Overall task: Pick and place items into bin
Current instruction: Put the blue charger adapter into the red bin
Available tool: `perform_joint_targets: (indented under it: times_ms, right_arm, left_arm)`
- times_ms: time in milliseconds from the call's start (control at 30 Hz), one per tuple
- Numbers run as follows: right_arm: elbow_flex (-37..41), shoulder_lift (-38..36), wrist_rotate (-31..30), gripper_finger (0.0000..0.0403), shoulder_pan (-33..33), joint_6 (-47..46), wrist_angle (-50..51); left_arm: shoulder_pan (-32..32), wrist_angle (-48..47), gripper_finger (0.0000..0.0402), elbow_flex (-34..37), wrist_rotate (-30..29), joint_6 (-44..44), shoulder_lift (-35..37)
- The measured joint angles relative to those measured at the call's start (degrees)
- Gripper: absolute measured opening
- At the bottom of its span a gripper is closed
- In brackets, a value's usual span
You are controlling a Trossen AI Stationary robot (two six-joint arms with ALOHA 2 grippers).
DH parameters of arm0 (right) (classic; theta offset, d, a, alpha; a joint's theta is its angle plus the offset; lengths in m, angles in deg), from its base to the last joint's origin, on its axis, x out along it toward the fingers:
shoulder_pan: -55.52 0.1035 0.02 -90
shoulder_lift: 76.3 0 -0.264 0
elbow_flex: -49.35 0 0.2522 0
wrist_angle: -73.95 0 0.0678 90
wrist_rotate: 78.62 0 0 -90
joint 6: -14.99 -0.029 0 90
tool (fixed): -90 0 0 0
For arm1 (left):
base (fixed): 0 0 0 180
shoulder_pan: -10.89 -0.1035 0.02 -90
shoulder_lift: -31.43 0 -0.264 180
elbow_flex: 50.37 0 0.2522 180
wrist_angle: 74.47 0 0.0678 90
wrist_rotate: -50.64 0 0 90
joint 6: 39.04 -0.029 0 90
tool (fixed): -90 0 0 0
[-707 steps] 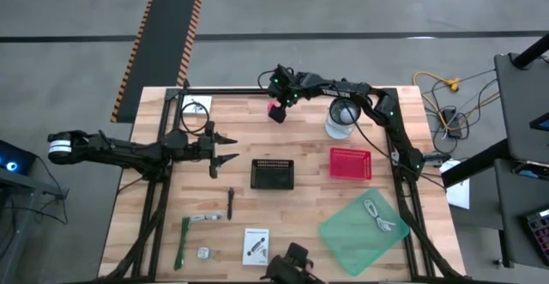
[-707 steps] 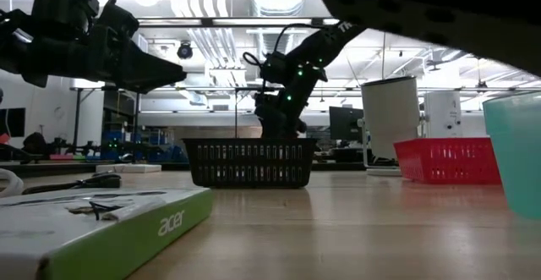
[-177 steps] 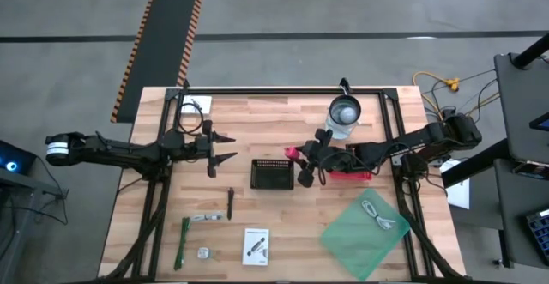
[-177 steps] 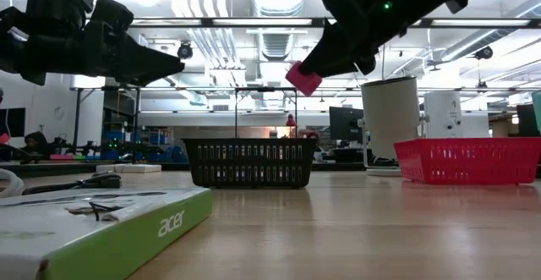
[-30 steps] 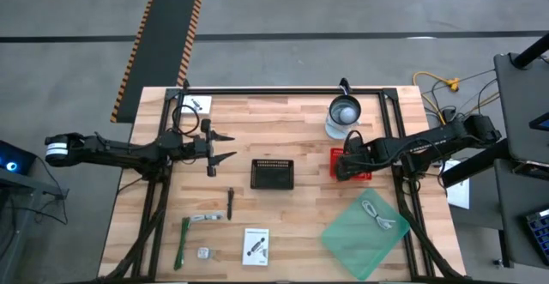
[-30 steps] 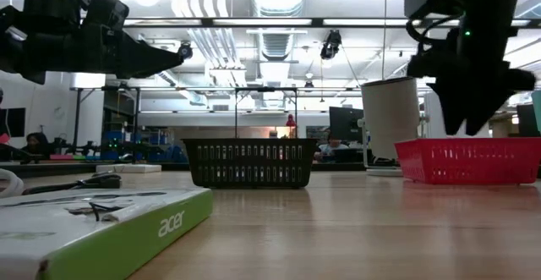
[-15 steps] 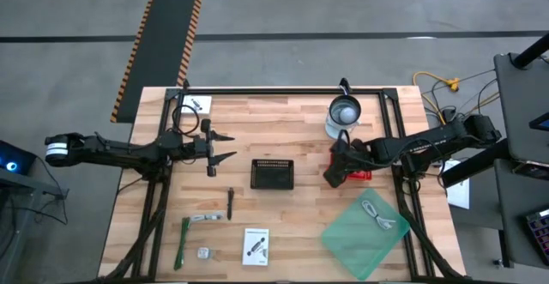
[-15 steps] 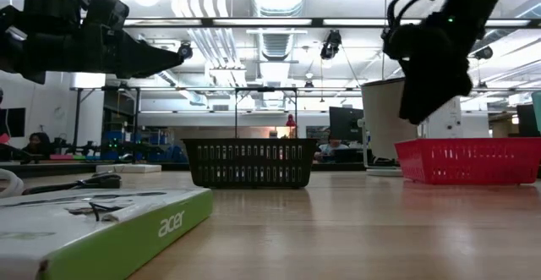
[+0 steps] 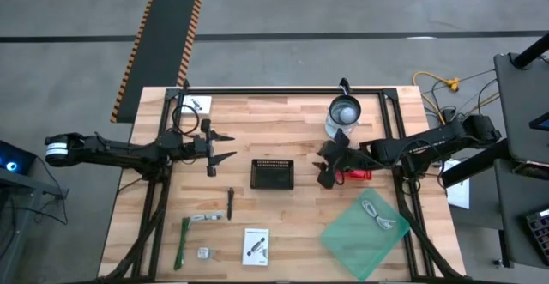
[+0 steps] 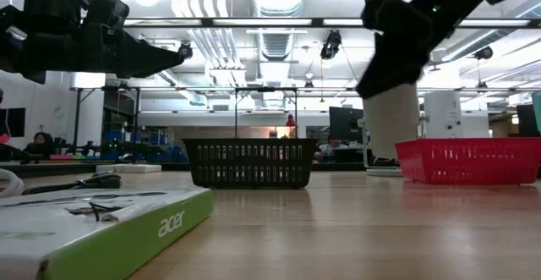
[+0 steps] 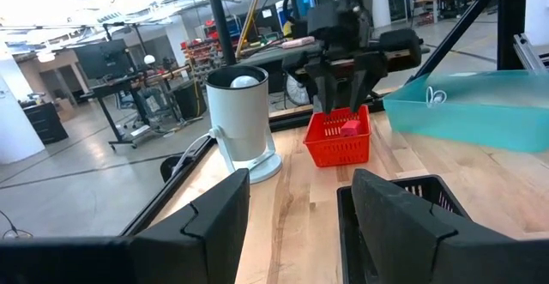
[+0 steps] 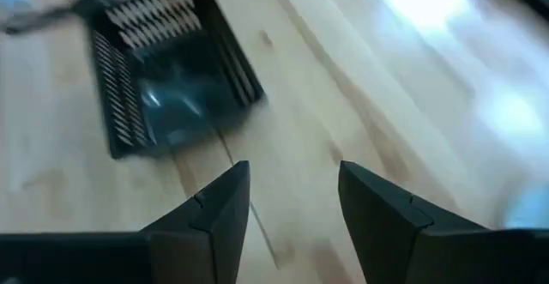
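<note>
**Right arm clear of red bin, pink cube inside**

So my right gripper [image 9: 325, 166] hung empty, fingers apart, between the black basket [image 9: 273, 173] and the red bin [image 9: 353, 166]; half a second before, it sat closer over that bin. The pink cube [image 11: 351, 129] lay in the red bin; I couldn't read any long axis on it. The green strip tool [image 9: 184, 242] lay near the front-left, long axis front-to-back. My left gripper [image 9: 228, 146] waited, fingers spread, unchanged.
</note>
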Motion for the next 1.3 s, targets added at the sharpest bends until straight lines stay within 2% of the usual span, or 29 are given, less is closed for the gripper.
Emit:
perform_joint_targets:
  times_ms: [167, 367, 733, 867, 1067, 1300]
  right_arm:
    - [5.7, 0.0, 0.4, 0.0156, 0.0, 11.7, -19.2]
    - [12.1, 0.0, 1.1, 0.0148, 0.0, 20.9, -36.7]
    - [20.9, 0.0, 14.1, 0.0143, -0.1, 32.8, -62.4]
    - [22.3, 0.0, 15.5, 0.0139, -0.1, 38.0, -67.1]
    - [22.2, 0.0, 15.5, 0.0137, -0.2, 44.2, -67.3]
    - [22.2, 0.0, 15.4, 0.0139, -0.2, 51.0, -68.1]
  left_arm:
    - [0.0, 0.0, 0.0192, 0.0, 0.0, 0.0, 0.0]
    - [0.0, 0.0, 0.0192, 0.0, 0.0, 0.1, 0.0]
    - [0.0, 0.1, 0.0192, 0.0, 0.0, 0.1, 0.0]
    - [0.0, 0.9, 0.0192, 0.0, 0.0, 0.1, 0.0]
    - [0.0, 6.7, 0.0192, 0.0, 0.0, 0.4, 0.0]
    - [0.0, 5.8, 0.0192, 0.2, 0.0, 0.5, -1.1]
